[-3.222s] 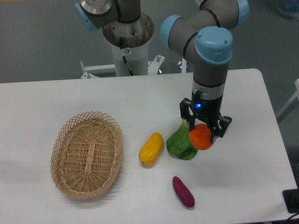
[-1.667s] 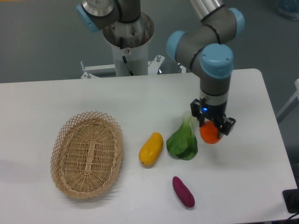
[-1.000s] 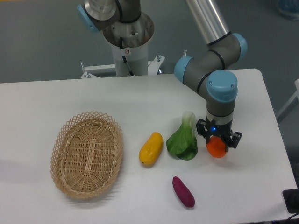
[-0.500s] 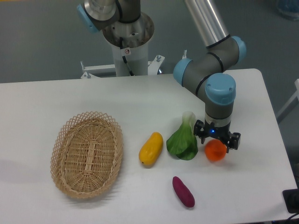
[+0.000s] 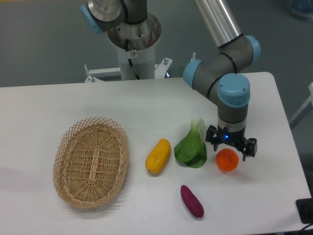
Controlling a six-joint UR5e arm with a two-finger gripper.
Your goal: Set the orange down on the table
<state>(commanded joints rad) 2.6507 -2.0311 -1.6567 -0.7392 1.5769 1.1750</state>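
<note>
The orange [image 5: 227, 160] is a small round bright-orange fruit resting on the white table [image 5: 58, 103], right of the green leafy vegetable [image 5: 191, 147]. My gripper [image 5: 231, 147] hangs just above and slightly behind it, open, with its black fingers spread wider than the fruit and not touching it. The orange's top edge is fully in view below the gripper body.
A yellow mango-like fruit [image 5: 158, 155] lies left of the vegetable. A purple sweet potato [image 5: 192, 200] sits near the front edge. An oval wicker basket [image 5: 91, 161] stands at the left. The arm's base column [image 5: 133, 44] rises at the back.
The gripper carried the orange to the right and down onto the table, then opened. In the last half second the fingers spread further and the gripper shifted slightly right, leaving the orange free.
</note>
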